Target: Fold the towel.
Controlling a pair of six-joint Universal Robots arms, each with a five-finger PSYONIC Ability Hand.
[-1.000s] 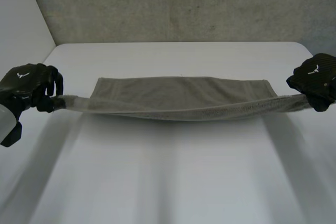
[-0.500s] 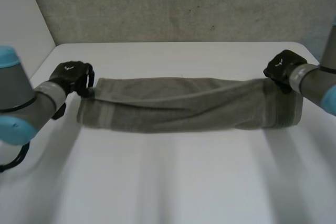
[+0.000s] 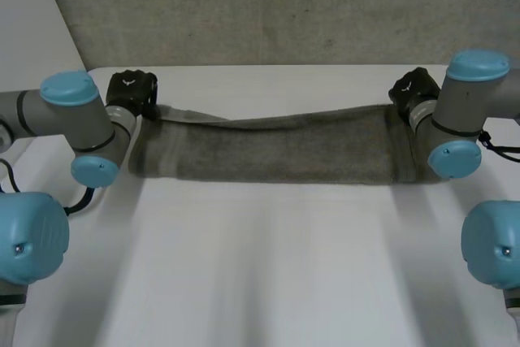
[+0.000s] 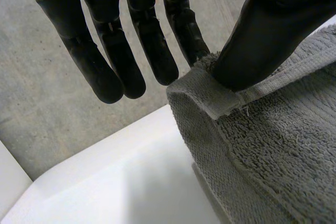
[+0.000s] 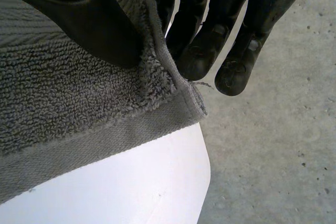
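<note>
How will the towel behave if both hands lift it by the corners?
Probably floppy: the towel dips along its far edge between the left hand and right hand, so the middle would sag. Its looped pile looks grippy, so the pinched corners likely won't slip.

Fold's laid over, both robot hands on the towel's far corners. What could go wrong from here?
1. The left robot hand pinches the towel only by its corner hem; a tug could slip it out.
2. The right robot hand holds its corner by the table rim; released there, it may hang over.
3. In the head view the upper layer's far edge sags mid-span, so the fold may set uneven.
</note>
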